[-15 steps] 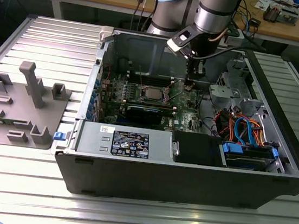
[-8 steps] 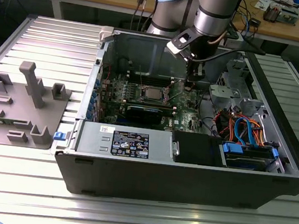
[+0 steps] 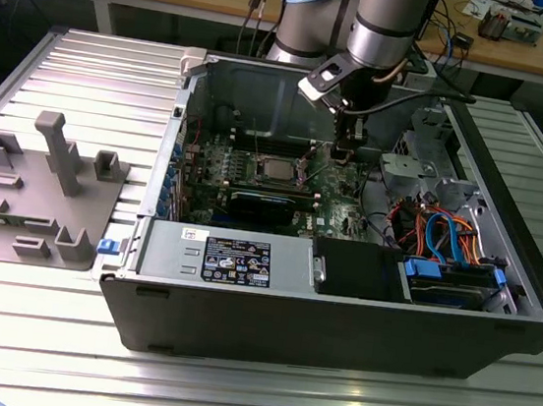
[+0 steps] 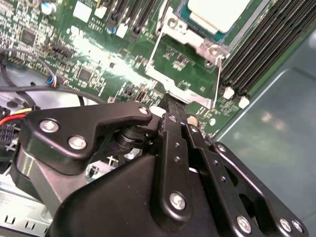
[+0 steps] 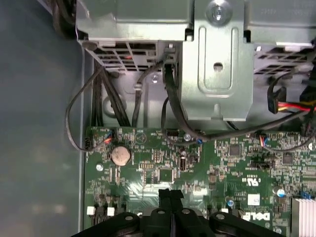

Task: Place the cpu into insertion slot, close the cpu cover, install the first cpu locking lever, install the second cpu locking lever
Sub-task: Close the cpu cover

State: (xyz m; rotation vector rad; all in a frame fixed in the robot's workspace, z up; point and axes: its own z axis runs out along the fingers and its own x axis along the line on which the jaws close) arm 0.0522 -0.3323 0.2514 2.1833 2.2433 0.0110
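The cpu (image 4: 217,12), a silver-topped square chip, lies in the insertion slot (image 4: 193,40) on the green motherboard (image 5: 197,168); in the exterior view the cpu (image 3: 276,170) sits mid-board inside the open case. The cpu cover (image 4: 180,85), a thin metal frame with the board showing through its window, stands raised off the slot on the side toward my gripper. My gripper (image 4: 170,102) is shut, its black fingers pressed together with nothing seen between them, the tips right at the cover's free edge. In the exterior view the gripper (image 3: 343,152) hangs just to the right of the cpu. The first wrist view shows the gripper (image 5: 170,193) over the board.
Black memory slots (image 4: 266,44) run beside the slot. A long black card (image 3: 267,202) lies in front of the cpu. A drive cage with orange and blue cables (image 3: 445,244) fills the case's right. A coin battery (image 5: 120,155) sits on the board. A grey fixture (image 3: 41,185) rests on the table.
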